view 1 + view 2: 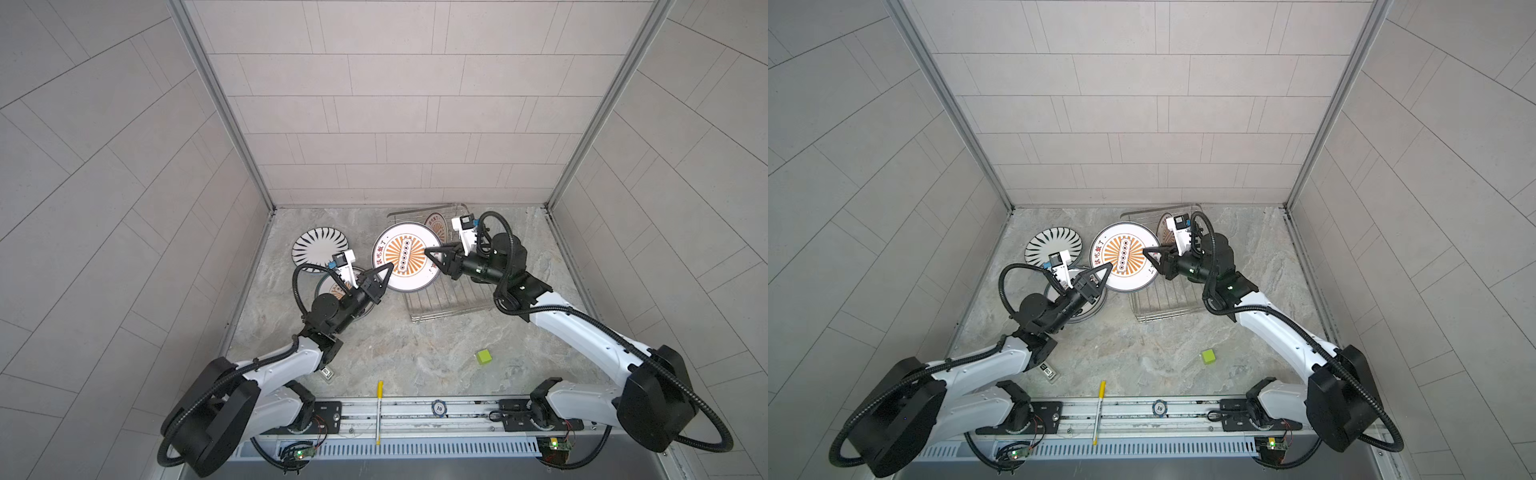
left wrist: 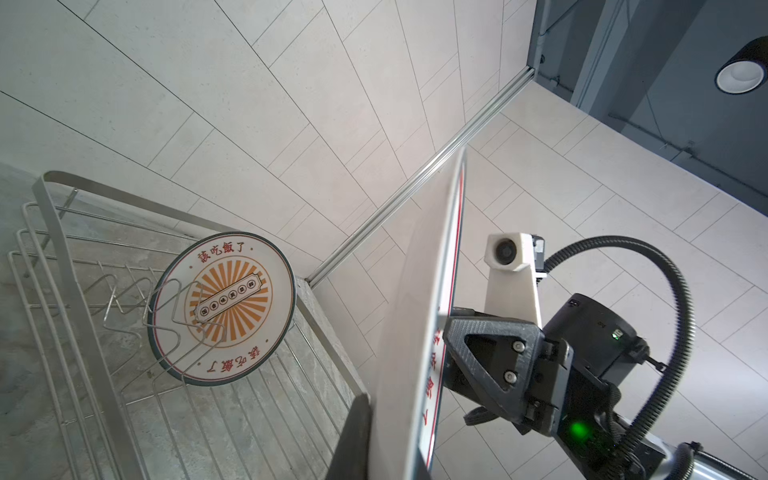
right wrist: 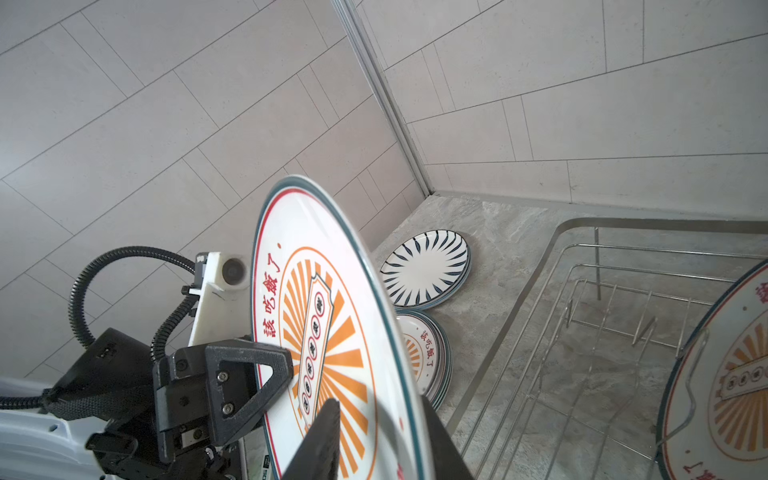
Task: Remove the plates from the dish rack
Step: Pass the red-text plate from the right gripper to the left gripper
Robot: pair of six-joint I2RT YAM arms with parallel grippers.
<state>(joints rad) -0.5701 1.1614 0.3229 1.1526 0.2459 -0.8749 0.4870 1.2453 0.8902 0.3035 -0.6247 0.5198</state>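
— Where is the plate you're on?

— Up off the tabletop [image 1: 374,345], tilted, over the left side of the dish rack [image 1: 449,305]. My left tool [image 1: 384,270] is clamped tight on the left rim of the sunburst plate [image 1: 405,257], with one finger on its printed face and the other behind it.

— And your other arm?

— My right tool [image 1: 432,253] is at the opposite rim with its jaws parted, one on each side of the plate. The right wrist view shows room between them, but I cannot tell whether either pad touches.

— Is anything in the rack?

— One racked plate [image 2: 224,307] with the same orange sunburst stands upright among the prongs at the rack's far end. The rack itself sits near the middle of the far wall, slightly to the right.

— And already out?

— A striped plate [image 1: 319,249] lies flat near the far left corner. Touching it on the near side is a stack of plates [image 3: 419,353], partly under my left arm.
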